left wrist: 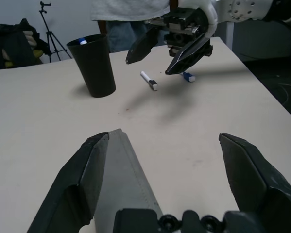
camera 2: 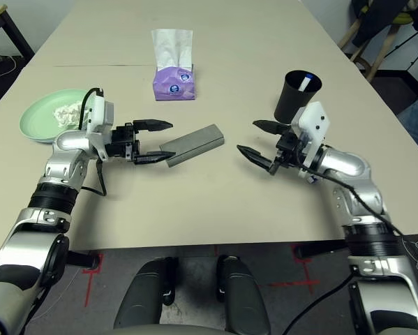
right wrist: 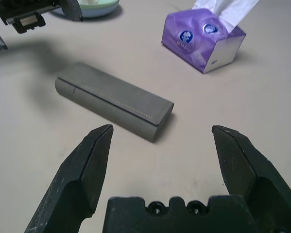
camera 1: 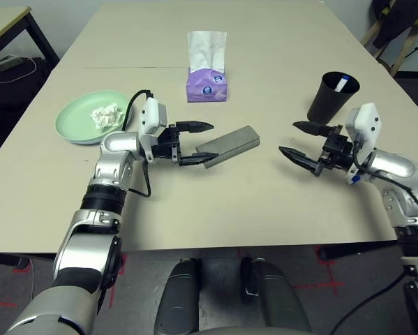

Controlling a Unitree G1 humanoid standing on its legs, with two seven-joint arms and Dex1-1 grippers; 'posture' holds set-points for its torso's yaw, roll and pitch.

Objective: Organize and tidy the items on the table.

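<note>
A long grey glasses case (camera 1: 229, 145) lies flat near the middle of the beige table (camera 1: 215, 209). My left gripper (camera 1: 206, 144) is open at the case's near end, and it hovers above and short of that end, not touching it. My right gripper (camera 1: 289, 137) hovers open to the right, apart from the case (right wrist: 113, 102) and pointing toward it. A black cup (camera 1: 332, 96) with a white marker in it stands behind the right gripper. Another white marker pen (left wrist: 148, 80) lies on the table under the right gripper. A crumpled tissue wad (camera 1: 105, 115) sits on the pale green plate (camera 1: 72, 122) at the left.
A purple tissue box (camera 1: 207, 82) stands behind the case. A small blue piece (left wrist: 187, 76) lies near the loose marker. A person (left wrist: 130, 14) stands beyond the table's right side. A dark-legged side table (camera 1: 6, 21) is at the far left.
</note>
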